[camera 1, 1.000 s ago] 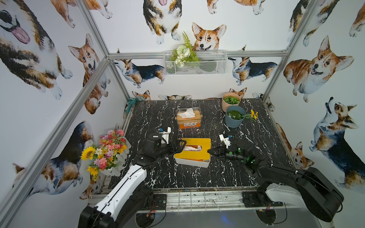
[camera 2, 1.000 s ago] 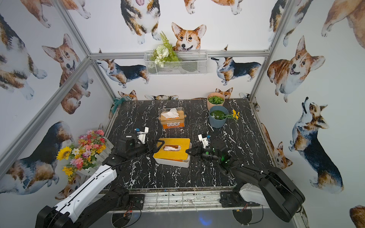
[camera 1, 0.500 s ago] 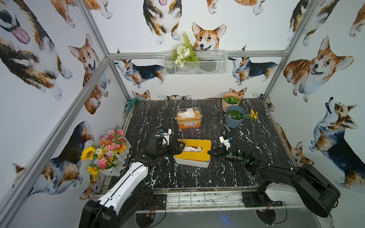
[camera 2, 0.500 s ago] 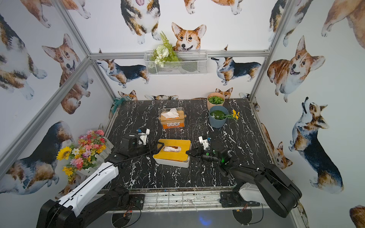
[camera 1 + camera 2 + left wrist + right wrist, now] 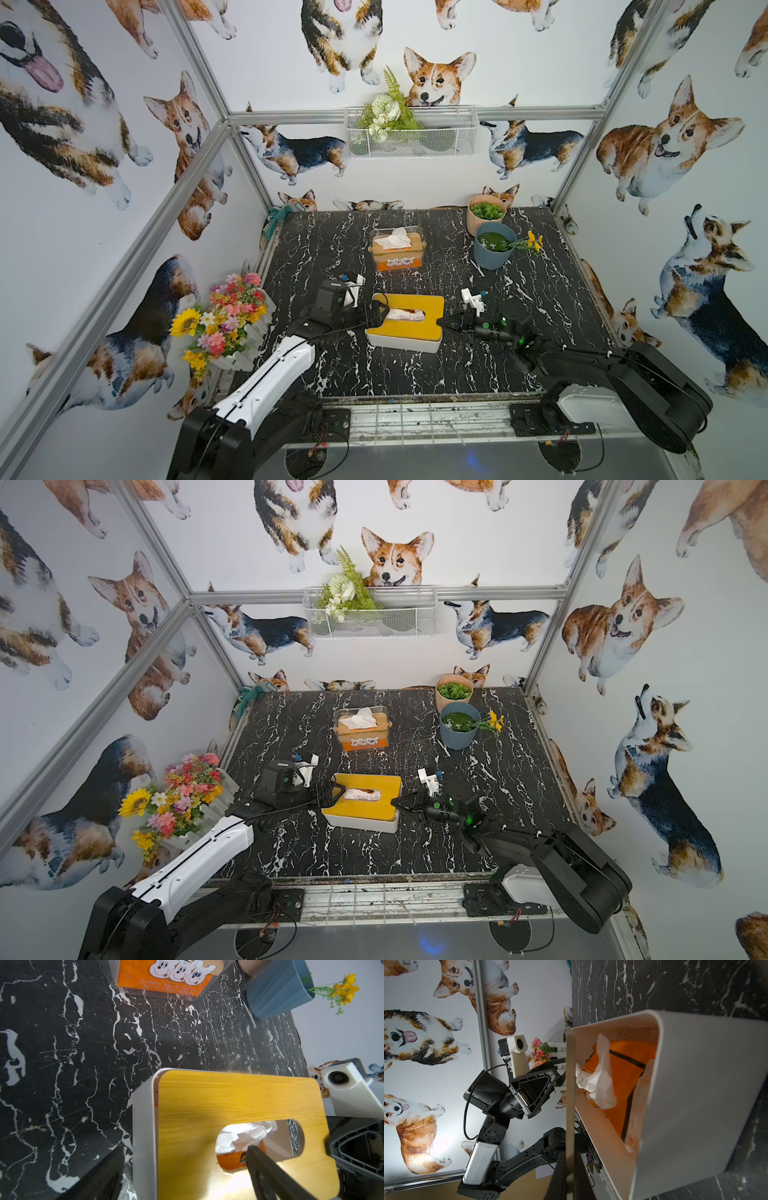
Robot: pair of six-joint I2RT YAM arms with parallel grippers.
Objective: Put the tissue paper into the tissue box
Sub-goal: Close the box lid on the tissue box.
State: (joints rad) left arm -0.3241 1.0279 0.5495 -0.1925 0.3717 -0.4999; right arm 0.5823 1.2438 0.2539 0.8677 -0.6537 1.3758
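Yellow wooden lid (image 5: 419, 328) of the white tissue box (image 5: 399, 341) is being pinched at its edge by the right gripper (image 5: 444, 323). Tissue paper (image 5: 401, 316) is being shown inside that box, at the slot; the left gripper (image 5: 378, 316) is being held spread wide there.

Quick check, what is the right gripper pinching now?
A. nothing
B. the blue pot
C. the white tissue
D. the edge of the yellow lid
D: the right gripper is shut on the yellow lid at its edge, which the right wrist view shows clamped edge-on.
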